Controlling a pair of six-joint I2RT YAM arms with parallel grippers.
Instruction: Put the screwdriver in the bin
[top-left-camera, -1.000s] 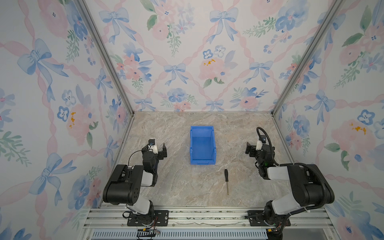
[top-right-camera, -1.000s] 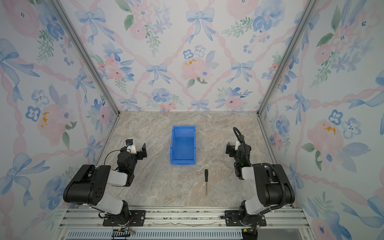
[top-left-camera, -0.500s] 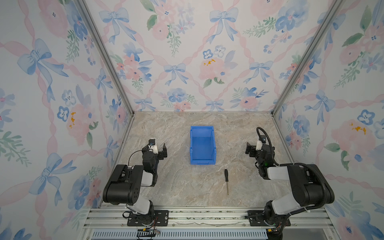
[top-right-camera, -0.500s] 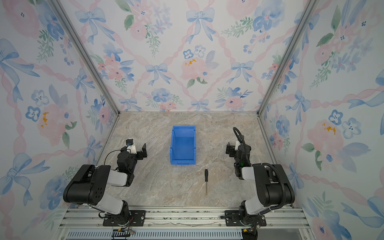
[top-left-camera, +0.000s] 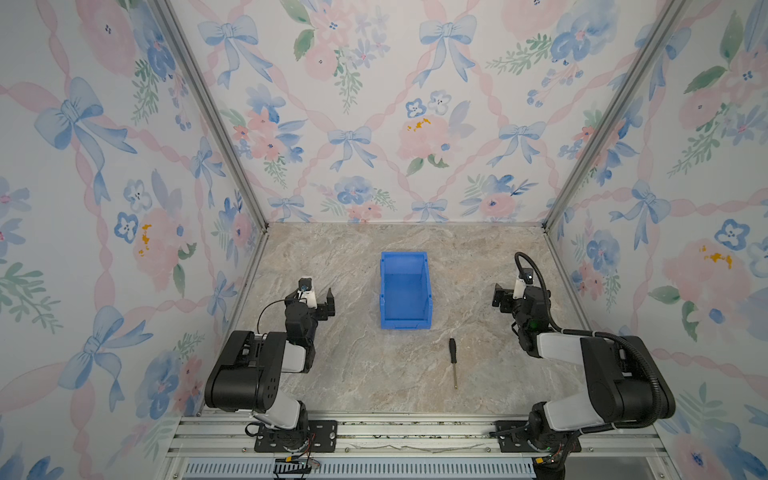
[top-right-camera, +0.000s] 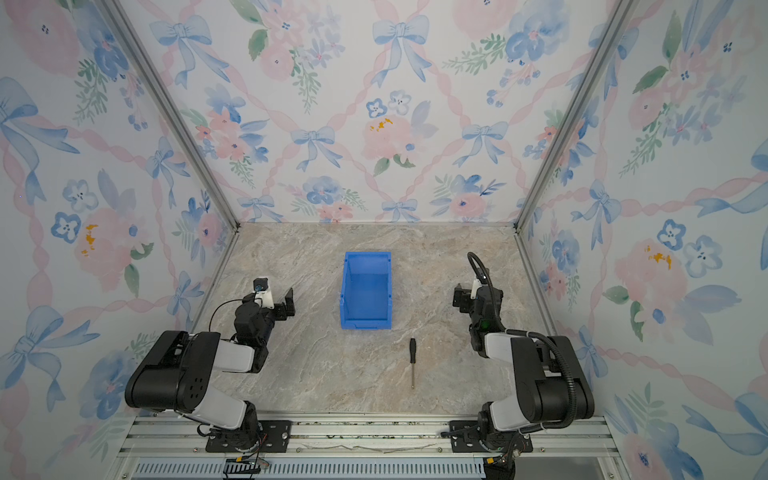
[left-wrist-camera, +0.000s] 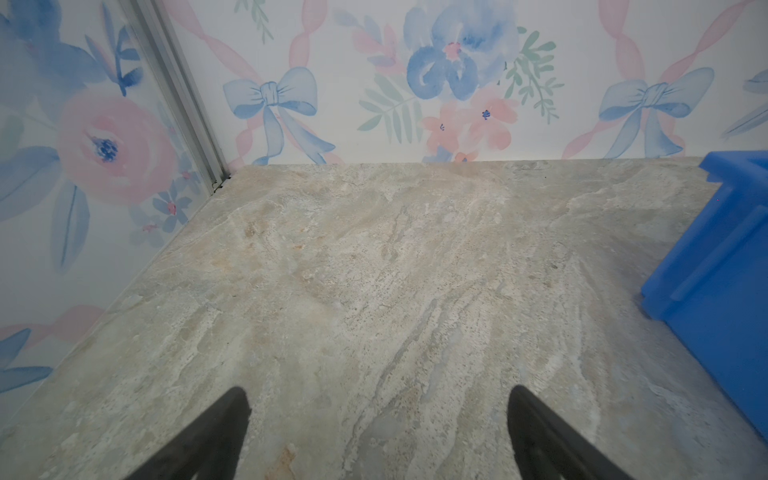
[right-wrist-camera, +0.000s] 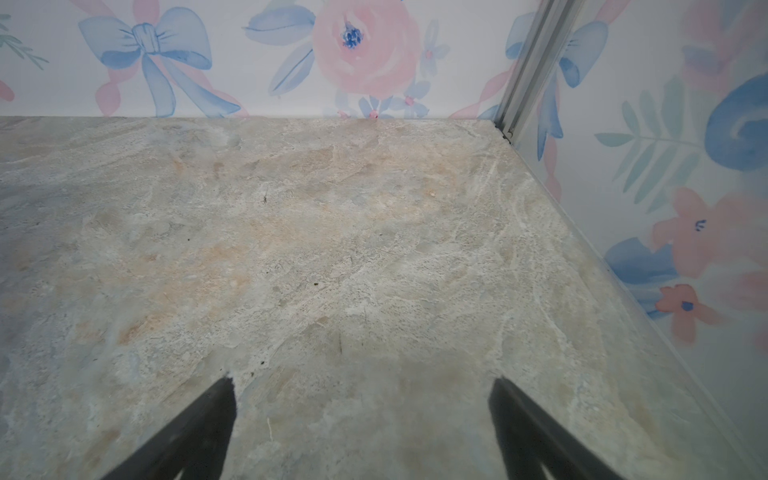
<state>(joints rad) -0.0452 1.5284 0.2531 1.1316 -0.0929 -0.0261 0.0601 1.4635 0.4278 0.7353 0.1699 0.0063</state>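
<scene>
The screwdriver (top-left-camera: 453, 358) (top-right-camera: 412, 357), black handle and thin silver shaft, lies flat on the marble tabletop, handle toward the bin. It rests a short way in front of the bin's lower front lip and slightly right of it. The blue bin (top-left-camera: 406, 324) (top-right-camera: 365, 324) stands mid-table with nothing visible inside. My left gripper (top-left-camera: 311, 295) (top-right-camera: 270, 296) (left-wrist-camera: 379, 399) hovers left of the bin, open and empty. My right gripper (top-left-camera: 517, 293) (top-right-camera: 478, 296) (right-wrist-camera: 361, 380) is right of the bin, open and empty. In the left wrist view one wall of the bin (left-wrist-camera: 715, 266) shows.
Floral-papered walls with aluminium corner posts (top-left-camera: 582, 124) enclose the table on three sides. Both arm bases sit on the rail (top-left-camera: 415, 432) along the front edge. Bare marble (right-wrist-camera: 332, 232) lies ahead of each gripper.
</scene>
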